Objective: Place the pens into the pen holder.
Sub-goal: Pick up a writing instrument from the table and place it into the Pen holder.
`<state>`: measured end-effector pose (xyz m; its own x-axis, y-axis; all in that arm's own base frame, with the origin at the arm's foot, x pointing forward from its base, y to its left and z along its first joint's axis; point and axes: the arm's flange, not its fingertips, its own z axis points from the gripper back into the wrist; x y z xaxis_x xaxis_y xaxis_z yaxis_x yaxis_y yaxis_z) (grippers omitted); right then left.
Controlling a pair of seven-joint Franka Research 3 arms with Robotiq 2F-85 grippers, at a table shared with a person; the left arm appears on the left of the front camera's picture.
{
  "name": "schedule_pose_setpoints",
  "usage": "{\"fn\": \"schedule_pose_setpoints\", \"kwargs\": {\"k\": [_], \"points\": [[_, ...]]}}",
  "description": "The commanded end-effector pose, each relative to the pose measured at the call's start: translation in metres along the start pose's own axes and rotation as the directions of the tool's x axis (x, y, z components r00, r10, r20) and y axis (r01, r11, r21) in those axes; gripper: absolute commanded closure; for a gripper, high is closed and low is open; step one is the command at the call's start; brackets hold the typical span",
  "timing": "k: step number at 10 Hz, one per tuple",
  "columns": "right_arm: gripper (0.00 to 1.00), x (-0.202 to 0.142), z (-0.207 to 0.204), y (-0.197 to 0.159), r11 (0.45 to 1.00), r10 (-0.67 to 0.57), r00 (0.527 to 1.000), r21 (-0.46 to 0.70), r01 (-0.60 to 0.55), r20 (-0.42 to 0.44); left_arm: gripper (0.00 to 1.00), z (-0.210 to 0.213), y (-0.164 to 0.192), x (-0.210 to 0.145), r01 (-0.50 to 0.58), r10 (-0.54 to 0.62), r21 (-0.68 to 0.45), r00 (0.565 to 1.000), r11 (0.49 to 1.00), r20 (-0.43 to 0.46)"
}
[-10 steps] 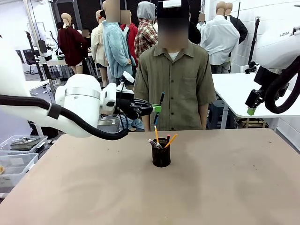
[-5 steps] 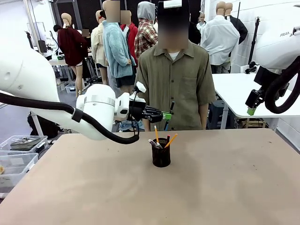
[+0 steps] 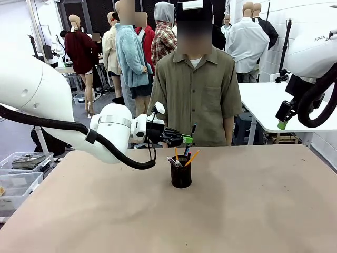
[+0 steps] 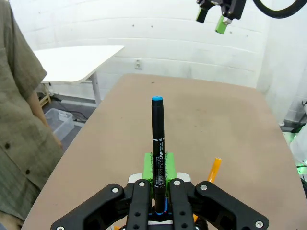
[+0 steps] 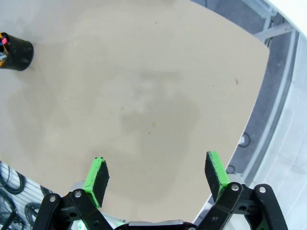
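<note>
While the left gripper [image 3: 185,139] clamped the dark pen [image 4: 158,139] just above the pen holder [image 3: 181,172], the right gripper [image 5: 157,175] hung wide open, holding nothing.

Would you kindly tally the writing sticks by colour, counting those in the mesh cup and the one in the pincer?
Yellow-orange pencils, in the pen holder: 2
Silvery-white pens, in the holder: 2
Red-tipped pen, in the holder: 1
Dark pen with blue tip, held in the left pincer: 1
Total: 6
</note>
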<state>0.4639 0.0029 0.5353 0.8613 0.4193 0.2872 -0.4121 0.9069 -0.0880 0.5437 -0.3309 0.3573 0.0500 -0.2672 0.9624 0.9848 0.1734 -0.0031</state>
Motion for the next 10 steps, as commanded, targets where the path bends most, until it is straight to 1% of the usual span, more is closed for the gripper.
{"fn": "schedule_pose_setpoints", "kwargs": {"k": [1,4,7,10], "points": [[0.00,-0.003,-0.001,0.002,1.000,-0.001,1.000,-0.016,0.001,-0.007,1.00,0.006,-0.002,-0.012,0.028,-0.028,-0.016,0.999,0.999,0.026],[0.00,-0.003,-0.001,0.002,1.000,-0.001,1.000,-0.016,0.001,-0.007,1.00,0.014,-0.007,-0.028,-0.004,0.005,-0.010,0.999,1.000,0.045],[0.00,-0.003,-0.001,0.002,1.000,-0.001,1.000,-0.016,0.001,-0.007,1.00,0.009,-0.010,-0.043,-0.021,0.022,-0.029,1.000,0.999,0.017],[0.00,-0.003,-0.001,0.002,1.000,-0.001,1.000,-0.016,0.001,-0.007,1.00,0.011,-0.010,-0.049,-0.024,0.024,-0.027,1.000,0.999,0.008]]}}
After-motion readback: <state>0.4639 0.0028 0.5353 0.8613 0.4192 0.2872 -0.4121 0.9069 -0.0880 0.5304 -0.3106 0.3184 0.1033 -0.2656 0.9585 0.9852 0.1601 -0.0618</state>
